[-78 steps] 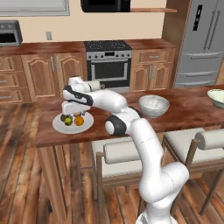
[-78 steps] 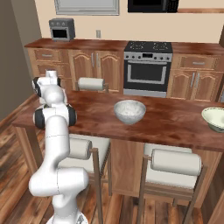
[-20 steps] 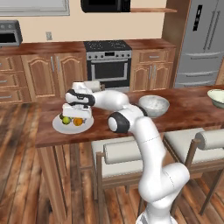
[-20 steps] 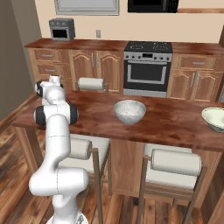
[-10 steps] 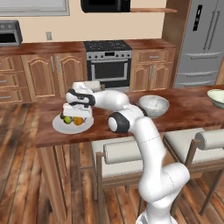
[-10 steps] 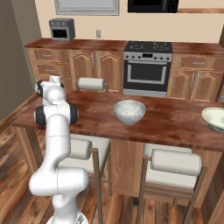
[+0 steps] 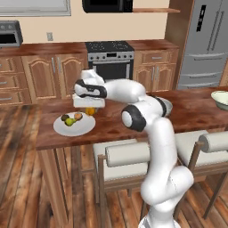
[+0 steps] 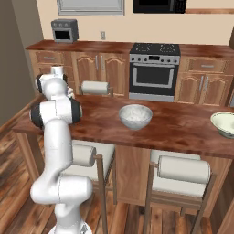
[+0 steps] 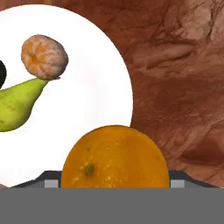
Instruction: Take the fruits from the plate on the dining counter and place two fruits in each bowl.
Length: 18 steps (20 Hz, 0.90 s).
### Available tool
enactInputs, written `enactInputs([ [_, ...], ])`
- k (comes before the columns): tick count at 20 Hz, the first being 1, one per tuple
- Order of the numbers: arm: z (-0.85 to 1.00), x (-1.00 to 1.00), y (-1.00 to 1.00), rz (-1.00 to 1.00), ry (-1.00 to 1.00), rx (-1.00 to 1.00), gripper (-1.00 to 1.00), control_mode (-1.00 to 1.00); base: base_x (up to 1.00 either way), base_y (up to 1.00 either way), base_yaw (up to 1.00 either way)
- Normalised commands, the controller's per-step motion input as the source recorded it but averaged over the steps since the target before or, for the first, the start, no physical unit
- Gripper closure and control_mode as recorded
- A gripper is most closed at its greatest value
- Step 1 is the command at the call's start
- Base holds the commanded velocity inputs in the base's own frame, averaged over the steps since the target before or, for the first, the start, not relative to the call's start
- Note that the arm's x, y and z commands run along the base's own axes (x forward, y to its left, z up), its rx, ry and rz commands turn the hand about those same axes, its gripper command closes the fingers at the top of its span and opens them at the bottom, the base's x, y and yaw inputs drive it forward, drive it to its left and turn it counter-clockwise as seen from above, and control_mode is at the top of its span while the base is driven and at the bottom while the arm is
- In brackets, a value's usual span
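Note:
My gripper (image 7: pixel 90 108) is shut on the round orange (image 7: pixel 90 111), held just above the dining counter (image 7: pixel 116 124) at the right rim of the plate (image 7: pixel 84 130). The hand view has the orange (image 9: pixel 114 157) between my fingertips over the plate's edge (image 9: pixel 100 83). Three fruits lie on the plate: a yellow-green pear (image 9: pixel 13 109), a tan-orange one (image 9: pixel 44 57) and a dark one (image 9: pixel 1 74) at the frame's edge. One bowl (image 8: pixel 135 116) stands mid-counter, and the other bowl (image 8: pixel 224 123) sits at the far right end.
Two stools with white padded seats (image 8: pixel 183 171) are tucked under the counter's near side. Another stool stands behind the counter's left end. A stove (image 8: pixel 153 77) and brown cabinets line the back wall.
The jaws have closed on the orange. The hand has since risen a little and shifted right, carrying the orange off the plate's middle toward its rim.

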Motion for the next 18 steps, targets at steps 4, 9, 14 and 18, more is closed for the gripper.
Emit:
enactInputs([
  [4,0.53,-1.00,-0.99,0.03,-0.47,0.01,1.00,-1.00,0.00,0.00,0.00],
  [9,0.28,-1.00,-1.00,0.05,-0.46,0.00,1.00,-1.00,0.00,0.00,0.00],
  [14,0.71,-0.39,-0.89,0.08,-0.19,0.00,1.00,-1.00,0.00,0.00,0.00],
  [18,1.00,0.07,-0.75,0.08,0.04,0.00,1.00,-1.00,0.00,0.00,0.00],
])
